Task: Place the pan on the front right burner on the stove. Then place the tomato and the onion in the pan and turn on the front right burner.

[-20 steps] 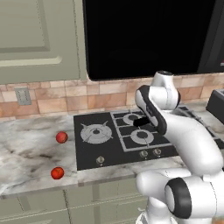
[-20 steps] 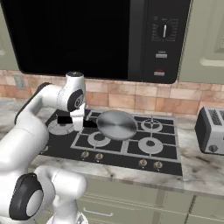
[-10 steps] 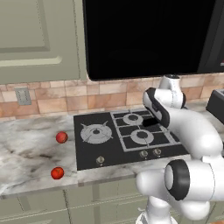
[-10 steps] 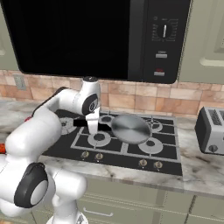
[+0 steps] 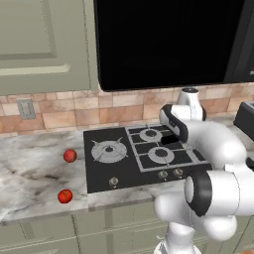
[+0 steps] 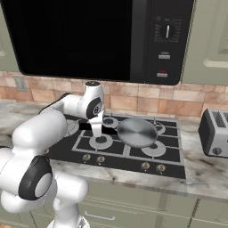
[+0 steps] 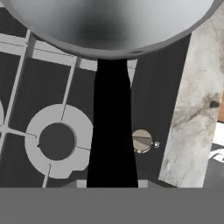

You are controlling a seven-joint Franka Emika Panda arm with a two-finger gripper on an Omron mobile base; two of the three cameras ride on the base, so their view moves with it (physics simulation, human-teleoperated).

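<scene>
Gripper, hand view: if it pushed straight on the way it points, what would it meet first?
Probably the stove. The gripper points down, shut on the pan handle; depth is unclear.

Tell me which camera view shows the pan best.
The right base view: there the whole round pan shows, held over the stove by its black handle in the shut gripper. The hand view gives just the handle and part of the bowl. In the left base view the arm hides it.
</scene>
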